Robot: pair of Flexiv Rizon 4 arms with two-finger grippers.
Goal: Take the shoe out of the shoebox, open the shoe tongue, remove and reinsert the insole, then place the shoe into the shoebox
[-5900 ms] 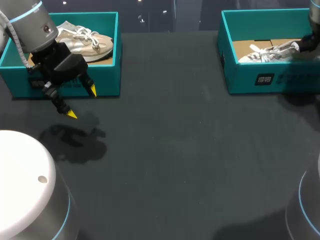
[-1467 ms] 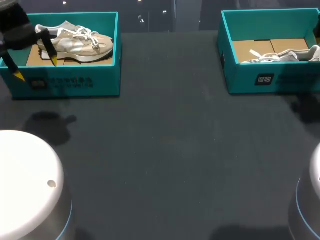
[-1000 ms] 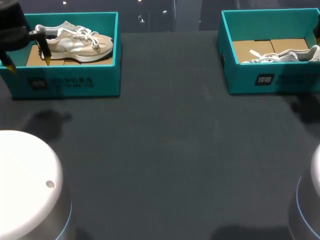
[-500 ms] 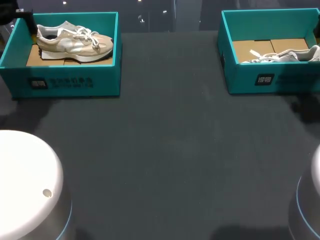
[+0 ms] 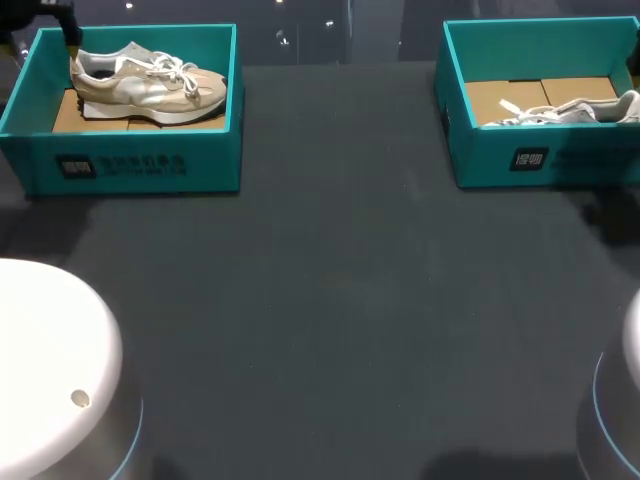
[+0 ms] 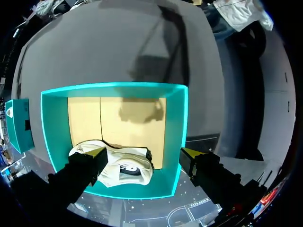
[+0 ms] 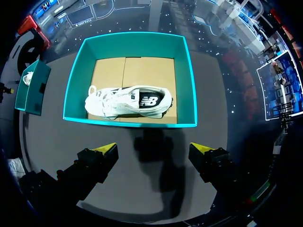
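Head view takes in the dark bench [image 5: 340, 300] with two teal boxes at its far side, well apart: the left box [image 5: 140, 165] near the far left corner and the right box [image 5: 540, 160] near the far right. Each is open at the top and has a cardboard floor [image 5: 100, 112]. The left shoe [image 5: 150, 85], tan and cream with white laces, stands upright in the left box, toe toward the middle of the bench. The right shoe [image 5: 570, 110], white, lies in the right box behind the near wall (only its upper part shows from here).

Left wrist view looks down into the left box [image 6: 177, 123]. The left shoe [image 6: 120, 168] lies in the end of the box nearest the gripper, and the rest of the cardboard is bare. The left gripper [image 6: 144, 152] hangs above with fingers spread wide and grips nothing. One yellow tip is over the shoe, and the other is just outside the box wall.

Right wrist view shows the right box [image 7: 75, 80] ahead of the right gripper [image 7: 154, 147], with the right shoe [image 7: 128, 101] standing upright across the cardboard. This gripper is also spread wide and holds nothing. It hovers over bare bench short of the box.
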